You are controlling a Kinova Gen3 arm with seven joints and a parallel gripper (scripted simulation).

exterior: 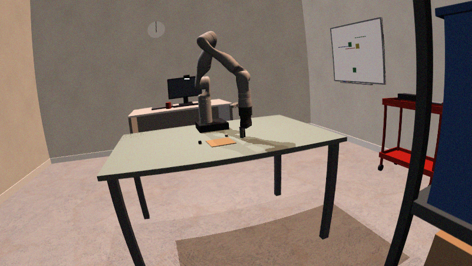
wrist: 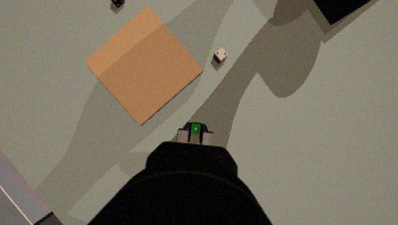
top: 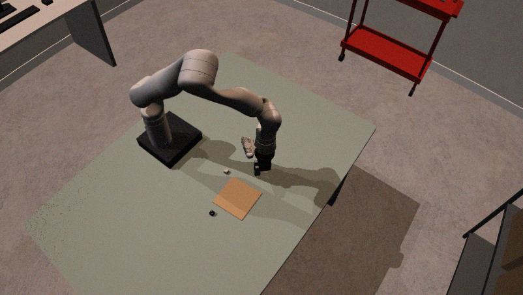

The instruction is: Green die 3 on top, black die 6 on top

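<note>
The green die (wrist: 196,128) sits between the fingers of my gripper (wrist: 195,129), which is shut on it, low over the table and off the mat. One pale dot seems to show on its upper face. The gripper also shows in the top and exterior views (top: 257,170) (exterior: 242,135), where the die is hidden. The orange mat (wrist: 144,65) (top: 237,198) lies flat to the left of the gripper in all three views, apart from it. The white die (wrist: 220,55) (top: 226,171) lies on the table beside the mat's edge. The black die (top: 211,213) (wrist: 117,2) lies on the table beyond the mat's far corner.
The arm's black base (top: 169,138) stands behind the dice. The table's right edge (top: 347,171) is some way from the gripper. A red cart (top: 395,44) and a desk (top: 44,21) stand on the floor, away from the table.
</note>
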